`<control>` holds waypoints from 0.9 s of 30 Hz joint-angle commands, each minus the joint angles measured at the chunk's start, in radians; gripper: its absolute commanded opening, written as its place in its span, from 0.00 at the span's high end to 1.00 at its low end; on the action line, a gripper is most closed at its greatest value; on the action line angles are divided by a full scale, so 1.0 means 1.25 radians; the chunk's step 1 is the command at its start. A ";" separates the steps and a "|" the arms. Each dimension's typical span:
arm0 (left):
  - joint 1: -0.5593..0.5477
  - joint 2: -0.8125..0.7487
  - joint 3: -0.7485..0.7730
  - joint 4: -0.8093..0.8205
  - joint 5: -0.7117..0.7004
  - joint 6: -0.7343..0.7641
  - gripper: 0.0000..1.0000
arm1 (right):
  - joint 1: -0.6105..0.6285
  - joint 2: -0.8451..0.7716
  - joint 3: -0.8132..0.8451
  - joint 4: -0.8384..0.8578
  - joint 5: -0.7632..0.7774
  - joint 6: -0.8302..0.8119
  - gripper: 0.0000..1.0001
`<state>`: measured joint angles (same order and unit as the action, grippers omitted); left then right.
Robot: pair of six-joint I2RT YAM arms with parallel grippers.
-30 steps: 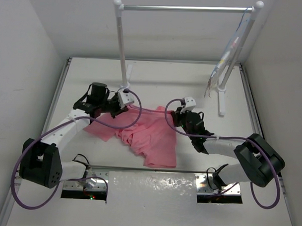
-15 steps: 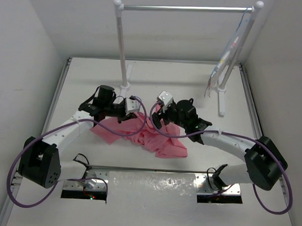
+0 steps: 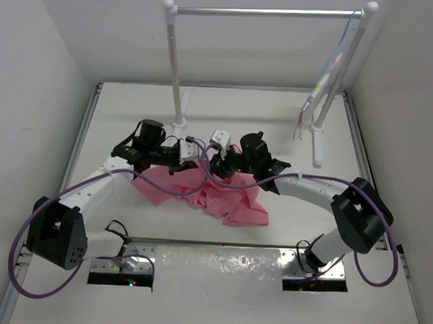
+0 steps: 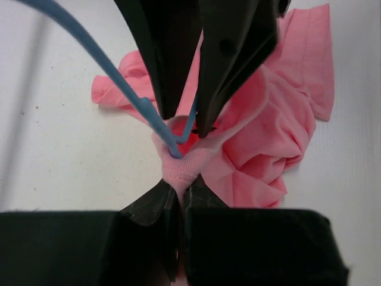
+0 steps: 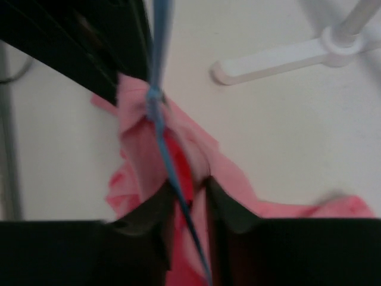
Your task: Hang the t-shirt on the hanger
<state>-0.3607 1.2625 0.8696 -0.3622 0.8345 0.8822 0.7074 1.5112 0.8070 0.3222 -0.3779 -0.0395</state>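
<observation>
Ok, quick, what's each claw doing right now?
Left claw: closed, pinching the t-shirt.
Right claw: the hanger wire and some shirt fabric sit between its jaws; whether it grips them cannot be told.

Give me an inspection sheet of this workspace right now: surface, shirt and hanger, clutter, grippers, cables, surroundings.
Surface: white table, shirt lying near its middle.
Job's things: pink t-shirt crumpled on the table; blue hanger, its wire running into a bunched part of the shirt.
Clutter: printed cloth hanging at the rack's right post.
Grippers: left gripper shut on the bunched fabric; right gripper has its jaws apart, with the hanger wire between them.
Cables: purple cables loop along both arms, one crossing above the shirt.
Surroundings: clothes rack at the far edge; white walls on three sides.
</observation>
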 commanded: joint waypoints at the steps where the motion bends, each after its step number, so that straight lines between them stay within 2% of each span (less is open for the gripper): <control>1: -0.002 -0.012 0.033 0.017 0.052 0.000 1.00 | -0.010 0.030 0.051 -0.005 -0.043 0.024 0.82; 2: 0.000 -0.012 0.039 0.019 0.048 -0.009 1.00 | -0.015 0.032 0.048 -0.006 -0.038 0.025 0.94; 3: 0.014 -0.016 0.041 0.015 0.042 -0.011 1.00 | -0.027 0.016 0.022 0.002 -0.015 0.058 1.00; 6: 0.048 -0.021 0.052 -0.011 0.050 -0.011 1.00 | -0.064 -0.040 -0.089 0.087 0.006 0.079 1.00; 9: 0.097 -0.016 0.054 -0.030 0.050 -0.003 1.00 | -0.078 -0.158 -0.170 0.119 0.040 0.070 1.00; 15: 0.151 -0.011 0.065 -0.057 0.069 0.013 1.00 | -0.076 -0.303 -0.223 0.059 0.151 -0.006 1.00; 17: 0.151 -0.010 0.065 -0.049 0.064 0.011 0.97 | -0.074 -0.340 -0.222 0.022 0.172 -0.022 1.00; 19: 0.151 -0.001 0.070 -0.031 0.070 -0.022 0.89 | -0.067 -0.352 -0.205 -0.007 0.202 -0.042 1.00; 20: 0.151 0.001 0.075 -0.028 0.082 -0.031 0.74 | -0.053 -0.360 -0.192 -0.034 0.217 -0.057 1.00; 23: 0.151 0.002 0.103 -0.051 0.102 -0.042 0.55 | -0.032 -0.381 -0.178 -0.049 0.286 -0.078 1.00; 25: 0.154 -0.001 0.128 -0.078 0.107 -0.043 0.53 | -0.030 -0.390 -0.167 -0.058 0.327 -0.081 1.00; 26: 0.158 -0.005 0.134 -0.087 0.098 -0.043 0.31 | -0.030 -0.398 -0.145 -0.080 0.339 -0.090 1.00; 27: 0.160 -0.012 0.139 -0.093 0.087 -0.041 0.29 | -0.028 -0.397 -0.129 -0.096 0.351 -0.095 1.00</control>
<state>-0.1707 1.2678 0.9878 -0.4492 0.9371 0.8349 0.6636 1.0496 0.5541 0.2245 -0.0460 -0.1139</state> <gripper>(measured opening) 0.660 0.009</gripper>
